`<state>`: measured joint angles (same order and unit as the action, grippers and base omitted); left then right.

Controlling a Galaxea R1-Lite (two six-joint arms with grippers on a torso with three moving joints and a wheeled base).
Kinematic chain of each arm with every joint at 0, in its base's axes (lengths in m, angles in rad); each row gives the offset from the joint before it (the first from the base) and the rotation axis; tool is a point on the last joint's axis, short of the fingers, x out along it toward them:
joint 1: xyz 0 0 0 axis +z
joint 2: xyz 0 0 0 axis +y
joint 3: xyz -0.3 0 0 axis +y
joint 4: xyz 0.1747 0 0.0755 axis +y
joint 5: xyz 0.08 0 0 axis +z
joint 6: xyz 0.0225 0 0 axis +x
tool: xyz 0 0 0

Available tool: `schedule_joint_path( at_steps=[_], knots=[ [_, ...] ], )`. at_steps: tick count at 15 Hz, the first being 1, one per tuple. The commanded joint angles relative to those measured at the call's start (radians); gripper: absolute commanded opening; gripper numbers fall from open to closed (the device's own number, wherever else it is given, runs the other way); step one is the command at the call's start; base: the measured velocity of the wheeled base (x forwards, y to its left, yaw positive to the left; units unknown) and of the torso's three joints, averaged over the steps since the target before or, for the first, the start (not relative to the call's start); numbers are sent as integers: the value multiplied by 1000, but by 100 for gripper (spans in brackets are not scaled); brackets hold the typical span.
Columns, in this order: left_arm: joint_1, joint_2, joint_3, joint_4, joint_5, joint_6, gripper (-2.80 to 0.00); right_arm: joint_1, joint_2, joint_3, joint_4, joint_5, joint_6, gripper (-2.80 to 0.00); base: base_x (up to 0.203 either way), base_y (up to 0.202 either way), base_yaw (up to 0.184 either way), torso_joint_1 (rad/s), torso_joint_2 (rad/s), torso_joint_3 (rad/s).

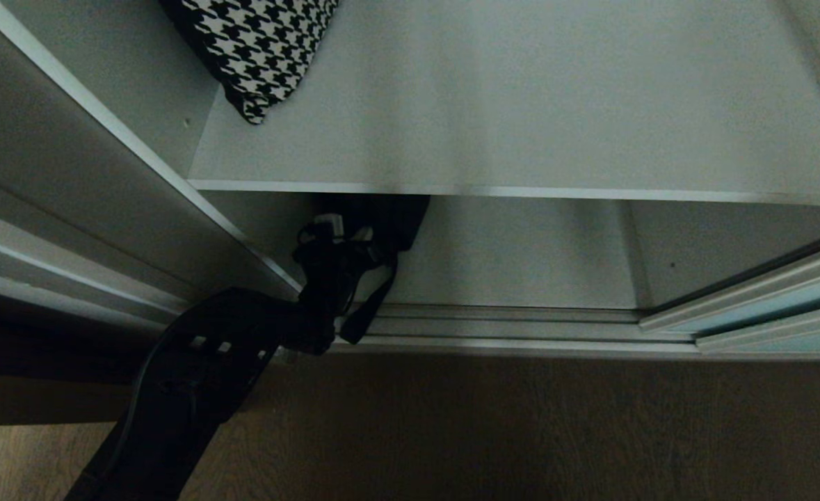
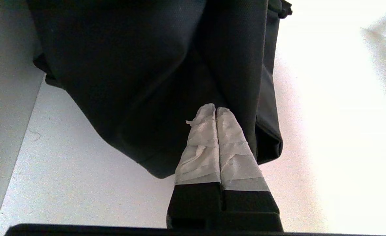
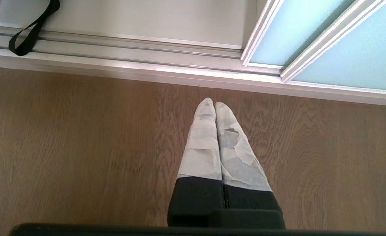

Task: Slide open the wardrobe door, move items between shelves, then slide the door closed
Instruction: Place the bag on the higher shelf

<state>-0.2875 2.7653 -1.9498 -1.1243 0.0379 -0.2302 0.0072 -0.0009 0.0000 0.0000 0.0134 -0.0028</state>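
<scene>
1. Brown wood-grain floor (image 1: 521, 431), nearest; right gripper (image 3: 215, 103) hangs above it, fingers pressed together, holding nothing.
2. Left gripper (image 2: 215, 108), in the lower compartment, fingers closed against the cloth; whether a fold is pinched, I cannot tell.
3. Black fabric bag, on the lower shelf (image 2: 65, 183); judged soft, limp, light; best gripped at a bunched fold, not the dangling strap (image 1: 371, 306).
4. Upper shelf (image 1: 521, 125), bearing houndstooth fabric (image 1: 256, 49).
5. Sliding wardrobe door (image 3: 350, 55), slid aside, at the right.
</scene>
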Motion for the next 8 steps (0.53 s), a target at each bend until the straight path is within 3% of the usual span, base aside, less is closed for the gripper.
schedule_joint_path(
  at_steps=[1, 4, 8],
  knots=[
    [2, 5, 0, -3, -1, -1, -280, 0, -2, 0, 0, 0, 0, -280, 0, 0, 0, 0, 0, 0],
    [4, -7, 0, -24, -3, 5, -280, 0, -2, 0, 0, 0, 0, -280, 0, 0, 0, 0, 0, 0],
    [5, -6, 3, -170, 7, 14, -280, 0, -2, 0, 0, 0, 0, -280, 0, 0, 0, 0, 0, 0]
  ],
)
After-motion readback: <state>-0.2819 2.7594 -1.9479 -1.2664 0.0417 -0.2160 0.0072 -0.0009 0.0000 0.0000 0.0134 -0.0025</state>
